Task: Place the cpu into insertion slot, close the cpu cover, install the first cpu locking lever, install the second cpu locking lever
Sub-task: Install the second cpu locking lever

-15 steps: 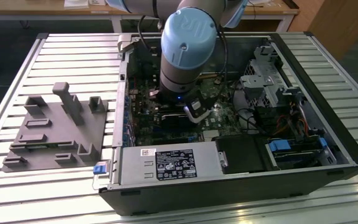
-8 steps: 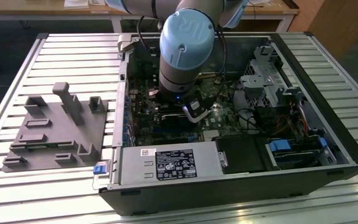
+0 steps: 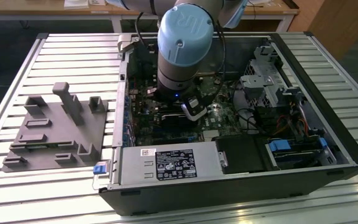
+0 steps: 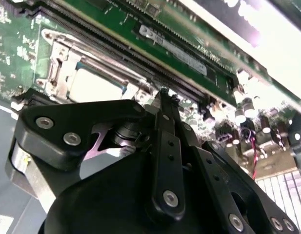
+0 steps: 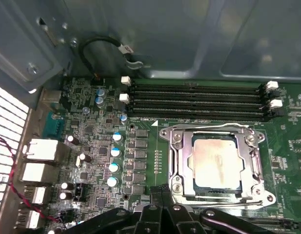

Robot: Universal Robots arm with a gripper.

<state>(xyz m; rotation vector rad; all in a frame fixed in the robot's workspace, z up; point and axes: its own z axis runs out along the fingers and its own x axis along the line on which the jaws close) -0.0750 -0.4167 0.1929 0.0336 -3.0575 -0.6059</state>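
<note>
My gripper [image 4: 162,97] has its fingers pressed together with nothing between them; in the second wrist view the tips meet in one narrow black point just above the motherboard [image 4: 116,24]. The tips sit right beside the edge of the socket assembly, whether touching it I can't tell. In the first wrist view the same closed tips [image 5: 160,190] show near the corner of the cpu cover [image 5: 182,161].

The cpu [image 5: 216,161] is seated in the insertion slot [image 5: 189,163], silvery top facing up. The cpu cover lies flat down over it, the chip showing through the cut-out window. A thin metal lever [image 5: 213,201] runs along the cover side nearest my gripper; I can't tell if it's latched.

Four black memory slots [image 5: 194,100] run parallel just beyond the socket. A row of small capacitors [image 5: 113,158] stands on the board beside it.

In the exterior view the arm [image 3: 182,46] reaches down at a slant into the open computer case [image 3: 229,191], which lies on a slatted metal table [image 3: 17,79]. A grey fixture block [image 3: 58,130] sits on the table at the exterior view's left of the case.
</note>
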